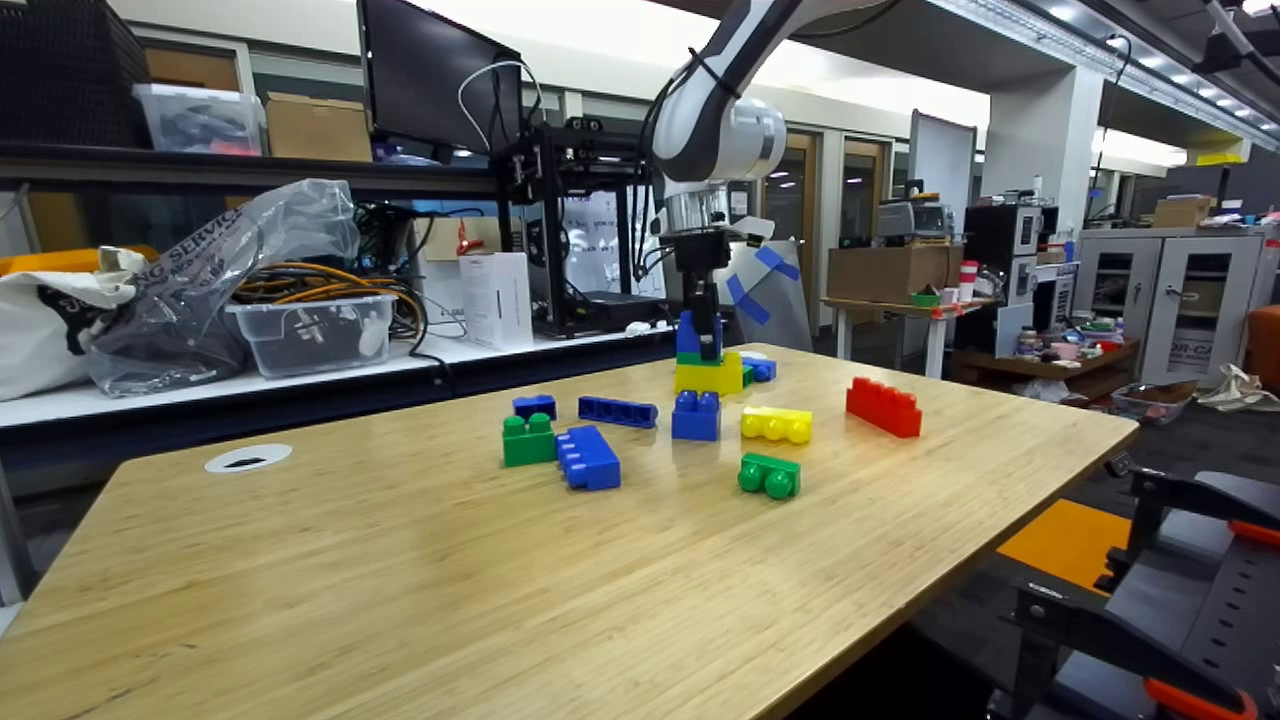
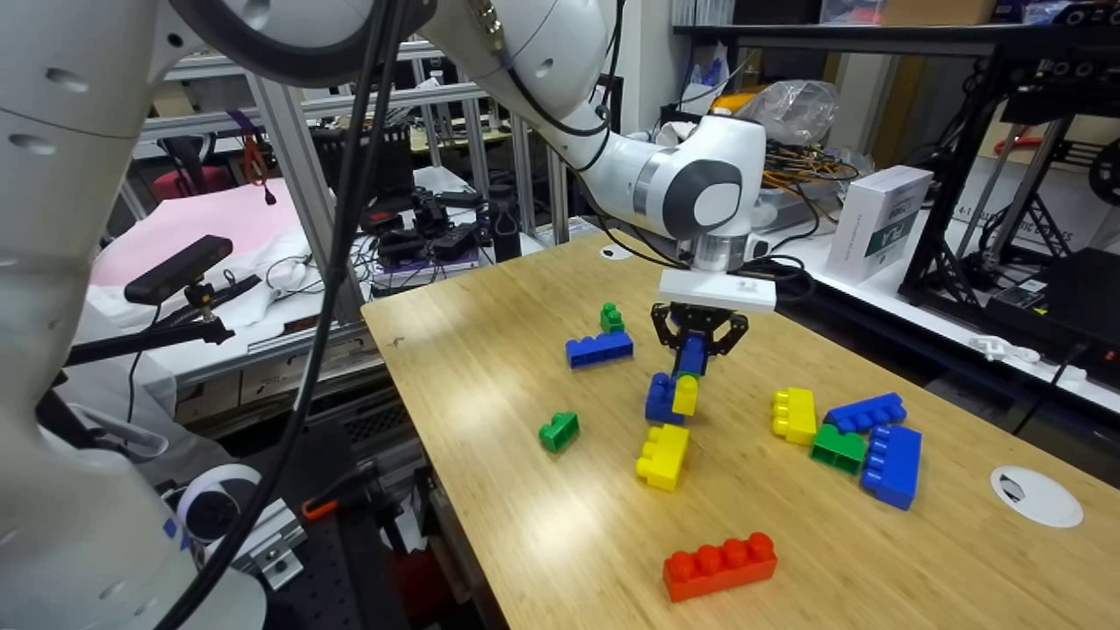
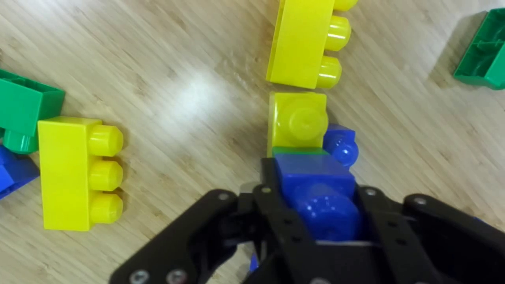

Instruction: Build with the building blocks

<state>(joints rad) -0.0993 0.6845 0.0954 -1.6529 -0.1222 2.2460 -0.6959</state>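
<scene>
My gripper (image 1: 706, 342) is shut on a blue brick (image 1: 686, 332), with a finger on each side of it in the wrist view (image 3: 311, 177). Under the held brick are a green piece (image 1: 688, 357) and a yellow brick (image 1: 708, 379), one stack. The yellow brick's free stud shows in the wrist view (image 3: 303, 122). Another blue brick (image 2: 661, 399) stands on the table below and beside the stack. The stack's yellow bottom looks higher than the table; whether it touches this blue brick I cannot tell. Loose bricks include a red (image 2: 719, 567), a yellow (image 2: 662, 457) and a green one (image 2: 560, 431).
A yellow (image 2: 794, 416), a green (image 2: 838, 448) and two blue bricks (image 2: 892, 465) lie together on the wooden table (image 1: 450, 560). A blue (image 2: 599, 349) and a green brick (image 2: 612, 318) lie on the opposite side. A shelf with a 3D printer (image 1: 590, 240) borders the table.
</scene>
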